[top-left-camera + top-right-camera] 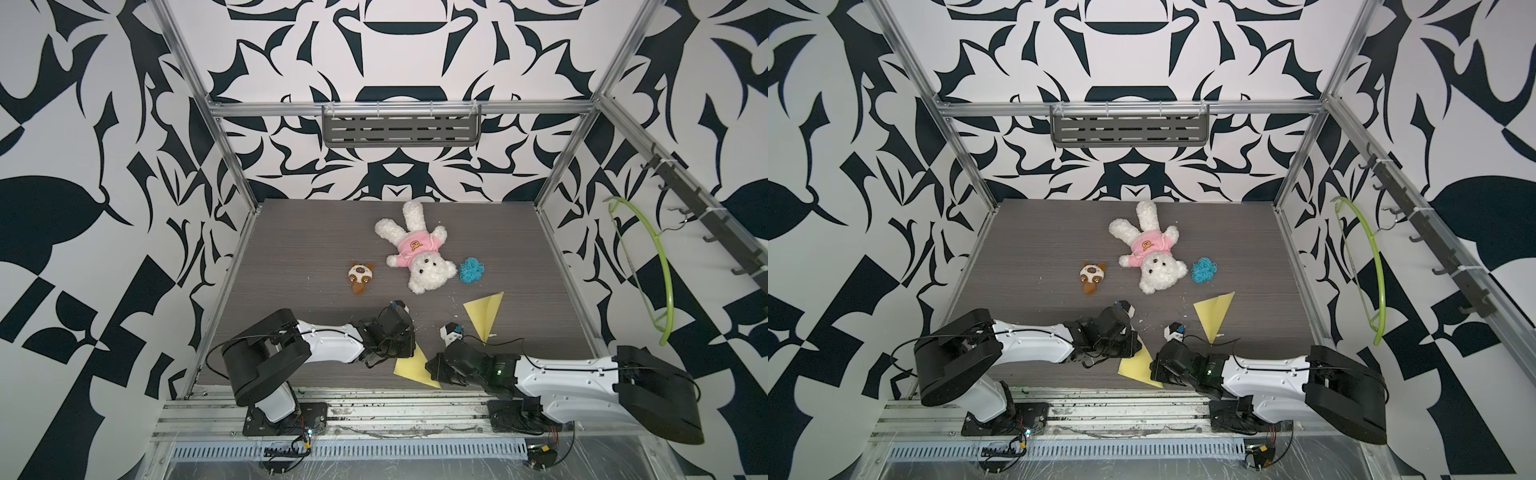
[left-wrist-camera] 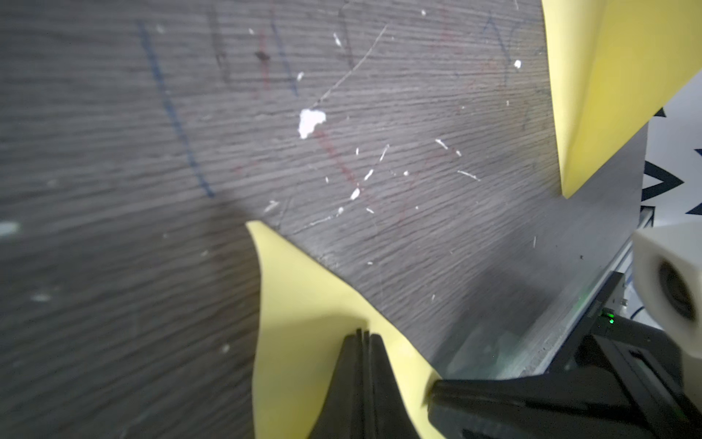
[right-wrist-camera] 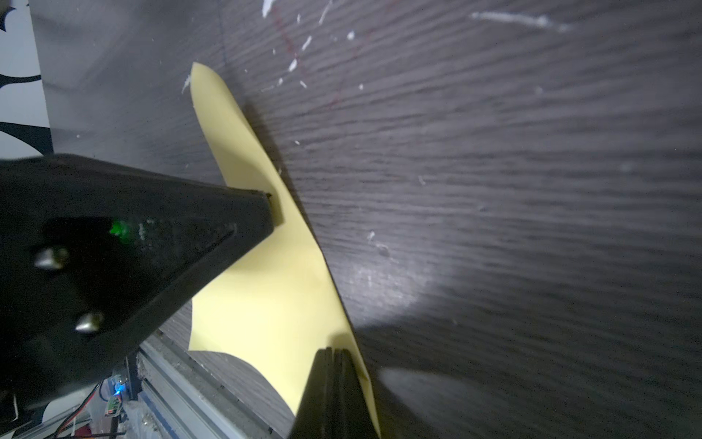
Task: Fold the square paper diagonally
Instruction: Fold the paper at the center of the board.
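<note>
On my feeds the left gripper (image 2: 363, 336) has its jaws pressed together on the yellow square sheet of paper (image 1: 409, 372). The right gripper (image 3: 334, 351) is pinched closed on the same sheet at another edge. The paper sits near the front edge of the dark wood-grain table (image 1: 311, 249), between the two arms, curled and not lying flat. Farther back and to the right I see a yellow folded paper triangle (image 1: 484, 313). Beyond it are a white teddy bear in a pink shirt (image 1: 415, 253), a blue tangle of yarn (image 1: 471, 270) and a small brown-and-white plush (image 1: 360, 276).
</note>
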### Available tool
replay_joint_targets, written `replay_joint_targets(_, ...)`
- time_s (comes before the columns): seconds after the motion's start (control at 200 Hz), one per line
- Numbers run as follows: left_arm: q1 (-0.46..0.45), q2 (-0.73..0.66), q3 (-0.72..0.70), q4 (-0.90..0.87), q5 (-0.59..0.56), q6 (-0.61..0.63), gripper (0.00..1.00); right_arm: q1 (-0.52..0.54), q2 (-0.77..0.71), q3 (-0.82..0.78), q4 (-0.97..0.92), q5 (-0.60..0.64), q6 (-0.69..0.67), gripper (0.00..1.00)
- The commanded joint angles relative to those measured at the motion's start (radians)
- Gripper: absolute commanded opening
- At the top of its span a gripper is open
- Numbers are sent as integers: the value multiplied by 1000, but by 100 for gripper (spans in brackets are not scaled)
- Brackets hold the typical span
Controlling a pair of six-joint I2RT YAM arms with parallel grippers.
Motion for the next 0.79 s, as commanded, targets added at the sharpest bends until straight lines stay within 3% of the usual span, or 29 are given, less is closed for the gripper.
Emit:
replay_joint_targets(0.0, 5, 70, -25, -100, -66, -6, 2, -3, 3, -9, -166, -15, -21, 0)
replay_joint_targets(0.415, 6, 100, -1, -188, -125, 14, 1, 29, -92, -1, -343, -48, -31, 0)
replay_joint_targets(0.79, 23, 103, -1, -220, -146, 27, 0, 114, -87, 10, -452, -60, -3, 0)
